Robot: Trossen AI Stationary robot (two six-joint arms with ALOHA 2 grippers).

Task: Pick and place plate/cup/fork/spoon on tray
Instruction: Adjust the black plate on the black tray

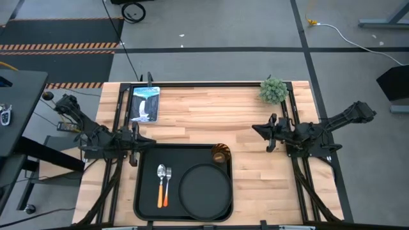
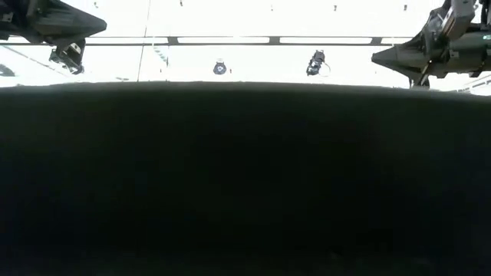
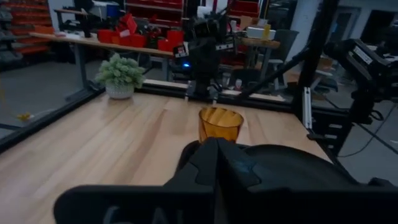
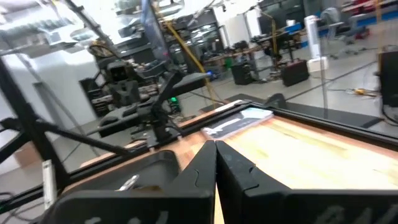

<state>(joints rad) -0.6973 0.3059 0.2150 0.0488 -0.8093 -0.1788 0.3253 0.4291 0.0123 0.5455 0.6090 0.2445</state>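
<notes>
The black tray [image 1: 148, 191] lies at the table's near middle. On it rest the round black plate [image 1: 204, 190] at the right, the spoon [image 1: 161, 182] and the fork [image 1: 168, 185] side by side at the left, orange handles toward the near edge. The amber cup [image 1: 220, 154] stands upright in the tray's far right corner and also shows in the left wrist view [image 3: 221, 124]. My left gripper [image 1: 146, 143] is shut and empty above the tray's far left corner. My right gripper [image 1: 257, 130] is shut and empty, to the right of the tray.
A small potted plant [image 1: 273, 90] stands at the far right corner, and a blue-and-white flat packet [image 1: 144, 103] lies at the far left. Black frame rails [image 1: 291, 115] run along both sides of the table. Bare wood lies between the tray and the far edge.
</notes>
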